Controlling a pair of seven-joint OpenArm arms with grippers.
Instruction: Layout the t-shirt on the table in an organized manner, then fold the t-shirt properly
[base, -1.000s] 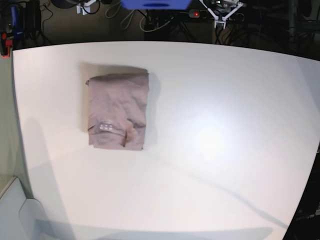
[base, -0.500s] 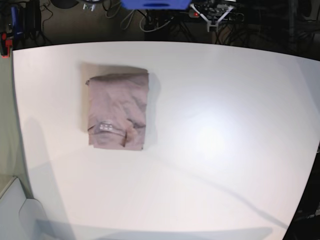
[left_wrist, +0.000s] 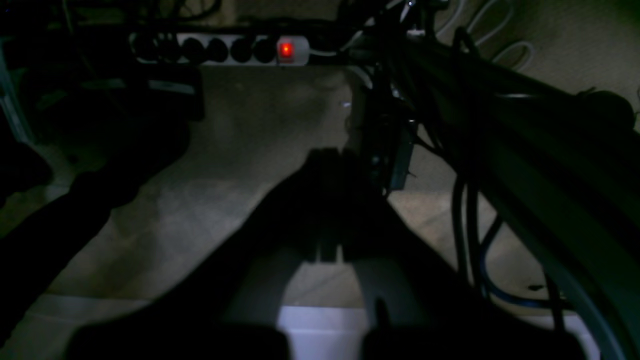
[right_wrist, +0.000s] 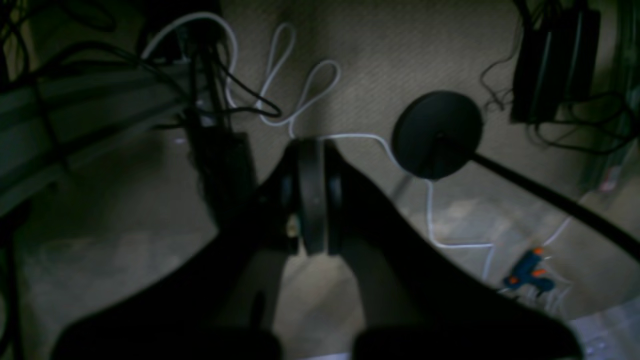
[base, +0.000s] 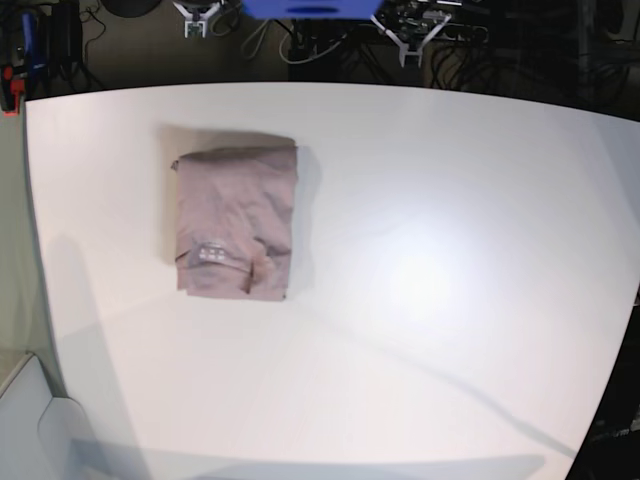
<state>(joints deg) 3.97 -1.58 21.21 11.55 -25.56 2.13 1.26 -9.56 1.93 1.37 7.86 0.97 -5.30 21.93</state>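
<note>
My folding looks finished: the t-shirt (base: 236, 222) lies as a compact rectangle on the tabletop (base: 420, 300), toward the left and far side in the base view, and nothing seems left but perhaps to tidy it. It is dusty mauve, soft and a little rumpled, with faint creases across the top layer, its pale neck label showing near the closer edge and a small flap of cloth beside that. My left tool (left_wrist: 327, 210) and right tool (right_wrist: 312, 200) are both clenched on nothing, hanging beyond the tabletop's far edge over the floor.
</note>
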